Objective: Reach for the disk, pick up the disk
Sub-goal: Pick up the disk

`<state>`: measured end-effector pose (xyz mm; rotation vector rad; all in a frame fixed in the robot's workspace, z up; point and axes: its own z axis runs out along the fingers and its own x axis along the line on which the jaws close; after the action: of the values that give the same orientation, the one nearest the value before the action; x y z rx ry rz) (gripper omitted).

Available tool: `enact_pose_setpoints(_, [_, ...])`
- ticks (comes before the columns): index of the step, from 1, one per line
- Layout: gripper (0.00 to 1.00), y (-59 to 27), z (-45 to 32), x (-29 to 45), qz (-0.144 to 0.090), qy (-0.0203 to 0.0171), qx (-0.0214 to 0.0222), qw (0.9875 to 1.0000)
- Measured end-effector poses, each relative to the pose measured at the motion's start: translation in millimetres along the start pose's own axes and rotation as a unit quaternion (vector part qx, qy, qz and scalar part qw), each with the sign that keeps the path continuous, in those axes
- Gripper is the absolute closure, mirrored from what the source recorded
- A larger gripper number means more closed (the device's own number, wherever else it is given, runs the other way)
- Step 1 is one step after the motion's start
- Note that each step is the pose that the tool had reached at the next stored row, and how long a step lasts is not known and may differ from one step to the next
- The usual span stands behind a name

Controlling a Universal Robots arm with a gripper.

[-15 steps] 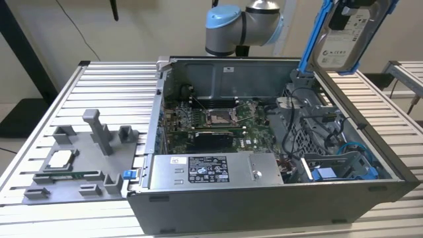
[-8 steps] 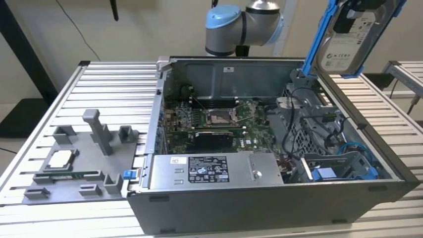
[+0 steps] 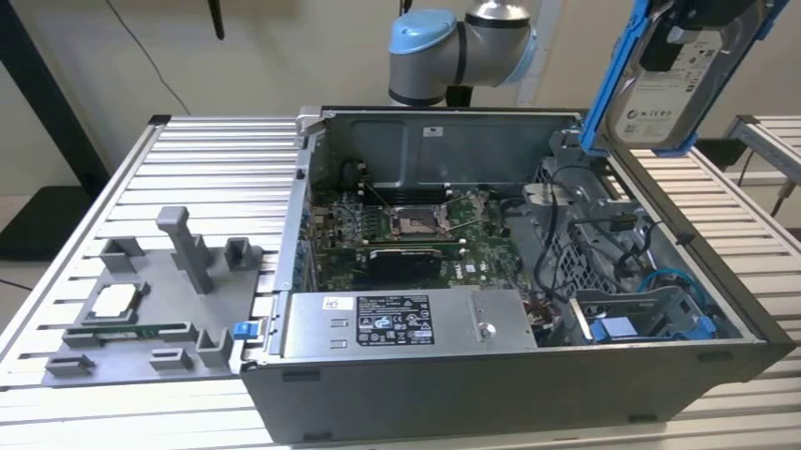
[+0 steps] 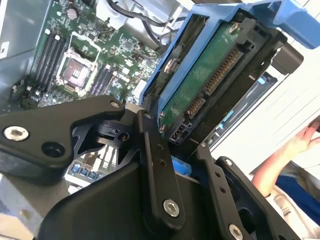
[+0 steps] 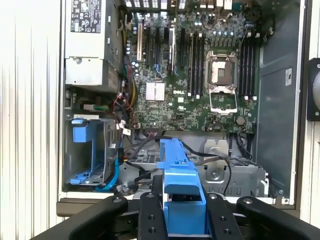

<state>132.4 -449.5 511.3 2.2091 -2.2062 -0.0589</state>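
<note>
The disk [image 3: 666,89], a silver-grey drive with a white label in a bright blue caddy, hangs tilted in the air above the case's far corner on the exterior view's right. My gripper [image 3: 711,17] is shut on its upper end. In the second wrist view the black fingers [image 4: 156,165] clamp the disk [image 4: 200,85] from both sides, and its green circuit board and connector face the camera. In the first wrist view the blue caddy [image 5: 180,182] sits between the fingers [image 5: 150,215], above the open case.
The open computer case [image 3: 501,394] holds a motherboard [image 3: 414,234], a power supply [image 3: 400,323] and a drive cage with a blue bracket [image 3: 626,328]. A grey fixture plate [image 3: 138,356] carries a small silver chip [image 3: 113,302]. A person's hand [image 4: 300,142] is beside the table.
</note>
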Motion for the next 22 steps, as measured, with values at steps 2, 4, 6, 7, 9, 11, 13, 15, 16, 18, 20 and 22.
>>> enact_pose_setpoints(2, [1.0,0.0,0.7,5.2,0.0,-0.0001,0.0,1.0])
enact_pose_setpoints(4, [1.0,0.5,1.6,9.7,0.0,-0.0001,0.0,1.0])
enact_pose_setpoints(6, [1.0,1.6,2.6,13.9,0.0,0.0,0.0,1.0])
enact_pose_setpoints(7, [1.0,2.3,3.1,15.9,0.0,0.0,0.0,1.0])
enact_pose_setpoints(9, [1.0,4.0,4.0,19.6,0.0,0.0,0.0,1.0])
enact_pose_setpoints(11, [1.0,5.4,4.8,23.4,0.0,0.0,0.0,1.0])
enact_pose_setpoints(13, [1.0,5.7,5.4,27.6,0.0,0.0,0.0,1.0])
enact_pose_setpoints(15, [1.0,5.7,5.8,31.7,0.0,0.0,0.0,1.0])
enact_pose_setpoints(16, [1.0,5.8,6.0,34.5,0.0,0.0,0.0,1.0])
enact_pose_setpoints(18, [1.0,6.2,6.4,40.1,0.0,0.0,0.0,1.0])
enact_pose_setpoints(20, [1.0,7.1,6.8,45.4,0.0,-0.0001,0.0,1.0])
enact_pose_setpoints(22, [1.0,8.1,7.3,51.1,0.0,-0.0001,0.0,1.0])
